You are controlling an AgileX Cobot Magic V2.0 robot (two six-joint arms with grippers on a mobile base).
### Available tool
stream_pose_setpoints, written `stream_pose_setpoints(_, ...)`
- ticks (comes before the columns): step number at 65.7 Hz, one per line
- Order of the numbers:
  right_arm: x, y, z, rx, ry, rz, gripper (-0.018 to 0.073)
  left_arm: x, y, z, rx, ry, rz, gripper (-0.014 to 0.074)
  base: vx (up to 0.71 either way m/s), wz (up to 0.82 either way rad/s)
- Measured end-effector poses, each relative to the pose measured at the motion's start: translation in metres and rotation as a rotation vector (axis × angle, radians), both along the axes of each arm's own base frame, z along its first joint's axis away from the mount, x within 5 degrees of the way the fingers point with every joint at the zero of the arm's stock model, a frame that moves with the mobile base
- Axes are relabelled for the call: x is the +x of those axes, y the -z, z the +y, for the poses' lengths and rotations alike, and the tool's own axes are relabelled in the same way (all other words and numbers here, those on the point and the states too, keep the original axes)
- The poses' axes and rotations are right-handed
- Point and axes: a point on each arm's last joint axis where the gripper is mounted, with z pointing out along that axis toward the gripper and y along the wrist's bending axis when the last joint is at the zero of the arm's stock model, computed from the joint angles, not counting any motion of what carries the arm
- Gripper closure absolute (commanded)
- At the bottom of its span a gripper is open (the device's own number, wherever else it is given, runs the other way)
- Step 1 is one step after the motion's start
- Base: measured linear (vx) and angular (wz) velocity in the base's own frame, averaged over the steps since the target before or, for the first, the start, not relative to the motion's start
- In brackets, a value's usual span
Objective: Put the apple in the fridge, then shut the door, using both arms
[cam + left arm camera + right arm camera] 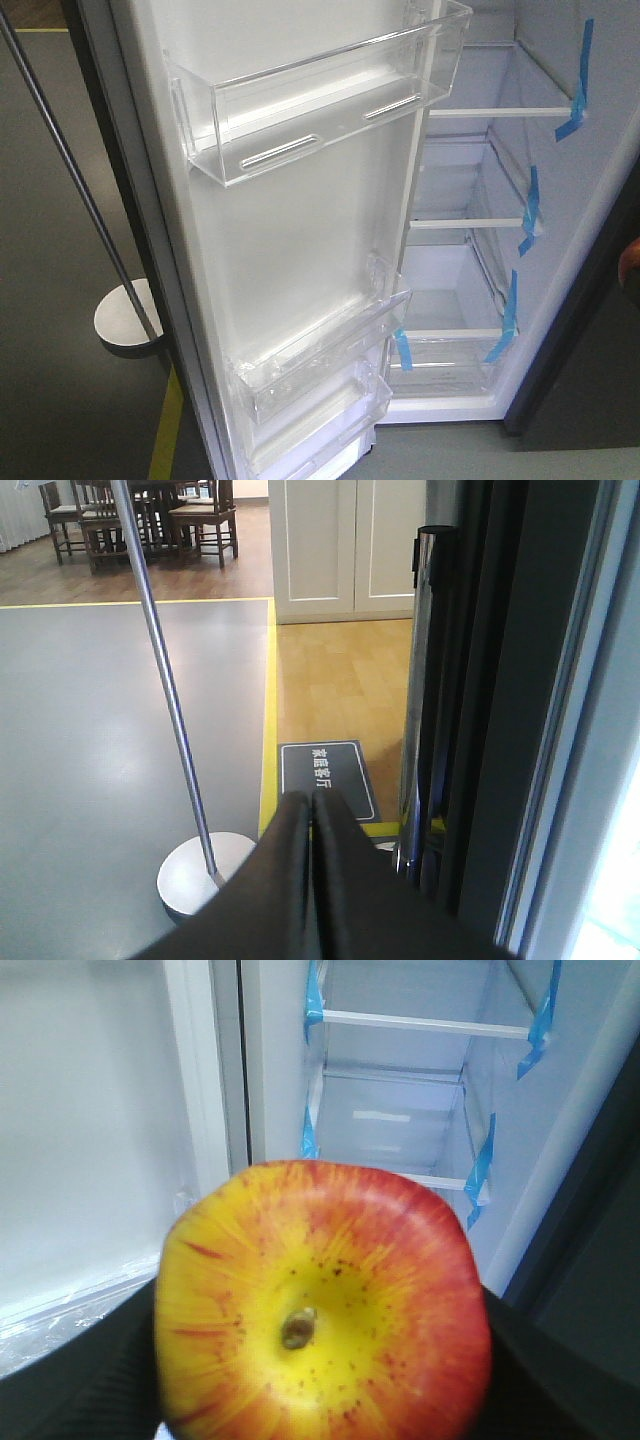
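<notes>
The apple (320, 1310), red with a yellow centre, fills the lower right wrist view. My right gripper (320, 1370) is shut on it, with black fingers (70, 1380) showing on both sides. Beyond it the fridge (400, 1130) stands open, with a white interior, clear shelves and blue tape strips (480, 1160). In the front view the door (300, 250) is swung wide open, its white inside and clear bins (320, 100) facing me, and the fridge cavity (470, 290) lies to its right. My left gripper (311, 805) is shut and empty, low beside the door's dark outer edge (520, 680).
A thin metal pole on a round base (128, 318) stands left of the door and is well beyond the left gripper (205, 875). A shiny vertical bar (425, 700) runs along the door edge. A yellow floor line (268, 720) and a dark mat (325, 780) lie ahead.
</notes>
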Motion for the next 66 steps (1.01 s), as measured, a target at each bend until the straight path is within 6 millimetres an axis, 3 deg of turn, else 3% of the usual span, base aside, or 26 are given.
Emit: stream_pose_setpoints(66,0.0,0.0,0.0,0.0,0.0,0.0,0.0372,0.0,0.0,0.0,0.0,0.0,0.0,0.0602,0.01,-0.01)
